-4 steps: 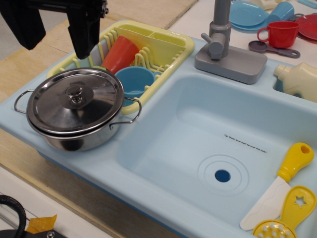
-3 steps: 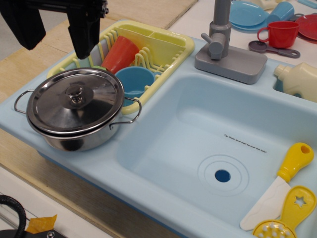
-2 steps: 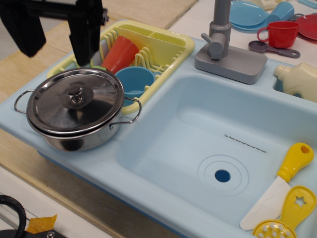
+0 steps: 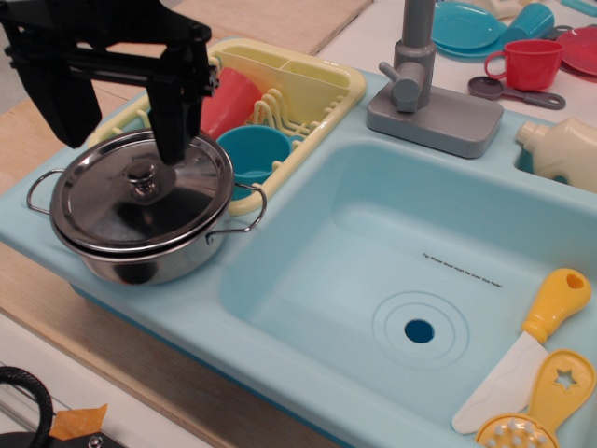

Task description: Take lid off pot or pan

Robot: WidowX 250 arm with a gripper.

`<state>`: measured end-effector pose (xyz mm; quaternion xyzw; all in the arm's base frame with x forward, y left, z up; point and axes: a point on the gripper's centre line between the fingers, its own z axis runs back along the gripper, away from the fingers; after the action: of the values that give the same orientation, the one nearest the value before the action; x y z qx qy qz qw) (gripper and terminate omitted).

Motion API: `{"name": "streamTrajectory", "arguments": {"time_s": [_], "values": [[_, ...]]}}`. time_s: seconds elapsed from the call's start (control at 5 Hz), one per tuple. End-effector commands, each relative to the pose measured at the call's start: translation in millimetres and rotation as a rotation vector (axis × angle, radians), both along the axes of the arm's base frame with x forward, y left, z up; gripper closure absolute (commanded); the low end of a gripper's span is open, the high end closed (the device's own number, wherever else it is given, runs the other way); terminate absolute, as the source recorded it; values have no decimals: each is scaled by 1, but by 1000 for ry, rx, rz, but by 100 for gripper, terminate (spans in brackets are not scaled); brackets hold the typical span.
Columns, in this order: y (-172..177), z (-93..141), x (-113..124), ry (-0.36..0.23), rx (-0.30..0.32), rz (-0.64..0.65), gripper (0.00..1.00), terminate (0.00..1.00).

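A shiny steel pot [image 4: 159,257] with two wire loop handles stands on the left ledge of the light blue sink unit. Its round steel lid [image 4: 121,210] sits on it, with a small metal knob [image 4: 142,175] in the centre. My black gripper [image 4: 119,138] is open and hangs over the back of the lid. One finger [image 4: 173,121] is just right of the knob, the other [image 4: 65,107] is beyond the lid's left rim. The fingers hold nothing.
A yellow dish rack [image 4: 308,89] behind the pot holds a red cup [image 4: 229,98] and a blue cup [image 4: 254,149]. The sink basin [image 4: 420,271] lies to the right, with a grey faucet [image 4: 420,84] behind it. A yellow-handled knife [image 4: 527,345] and a yellow strainer [image 4: 550,401] lie at the right front.
My gripper has come down and slightly right, from above the rack's left end to just over the lid. The pot and lid have not moved.
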<state>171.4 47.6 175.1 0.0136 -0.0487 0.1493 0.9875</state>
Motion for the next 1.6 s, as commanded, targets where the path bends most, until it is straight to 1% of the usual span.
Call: {"name": "streamTrajectory", "arguments": {"time_s": [0.0,0.6,0.8,1.0,1.2,1.4], "values": [[2,-6,0,-3,-6,7,0,0],[7,-21,1,2,-32,19,0,0],[8,-22,0,2,-34,21,100,0],[7,-22,0,-1,-34,21,100,0],[1,-10,1,-9,-8,22,100,0],[-23,15,6,-54,39,2,100,0]]}}
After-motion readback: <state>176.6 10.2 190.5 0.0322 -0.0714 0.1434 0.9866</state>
